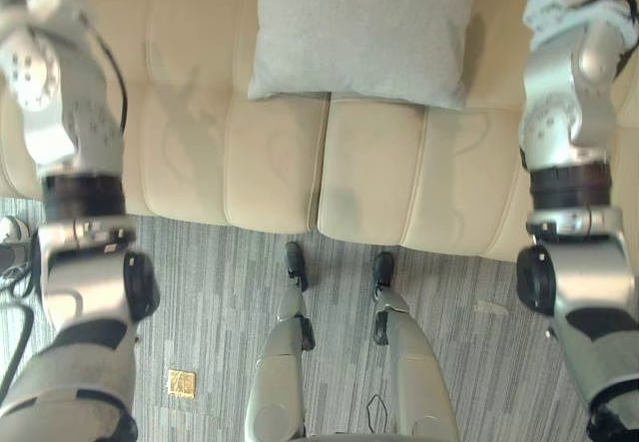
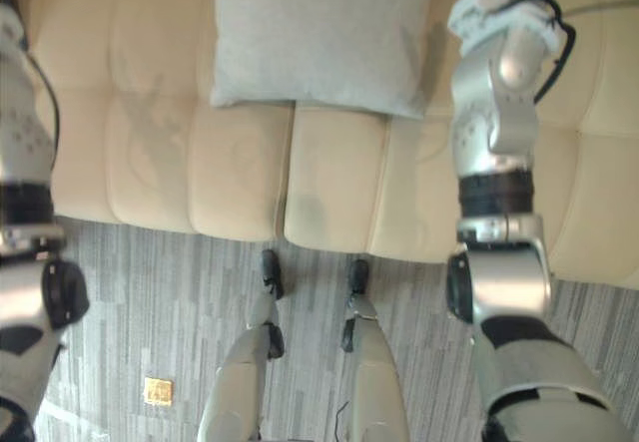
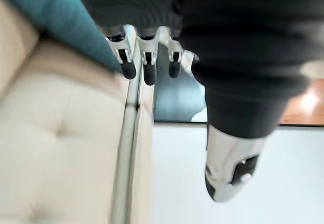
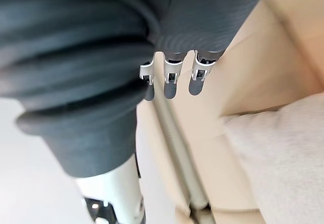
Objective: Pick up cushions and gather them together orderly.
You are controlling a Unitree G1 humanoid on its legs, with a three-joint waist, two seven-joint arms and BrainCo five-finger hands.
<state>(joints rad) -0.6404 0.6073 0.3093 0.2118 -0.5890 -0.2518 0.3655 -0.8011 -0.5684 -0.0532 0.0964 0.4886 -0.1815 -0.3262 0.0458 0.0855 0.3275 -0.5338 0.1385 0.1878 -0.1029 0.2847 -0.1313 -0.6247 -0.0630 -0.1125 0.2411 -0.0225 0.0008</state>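
A light grey cushion (image 1: 364, 28) lies on the middle of the beige sofa (image 1: 270, 163), towards its back. Both my arms are raised over the sofa, one on each side of this cushion. In the left wrist view my left hand (image 3: 147, 64) is open, with straight fingers and the thumb (image 3: 228, 168) held apart. It holds nothing, and a teal cushion (image 3: 55, 16) lies right beside its fingertips. My right hand (image 4: 171, 82) is open too and hangs over the sofa. The grey cushion (image 4: 283, 153) lies a little way off from it, untouched.
The sofa's front edge runs across the eye views, with grey striped carpet (image 1: 220, 292) below it. A small yellow square (image 1: 181, 382) lies on the carpet at the lower left. Past the sofa's end in the left wrist view is a white surface (image 3: 177, 183).
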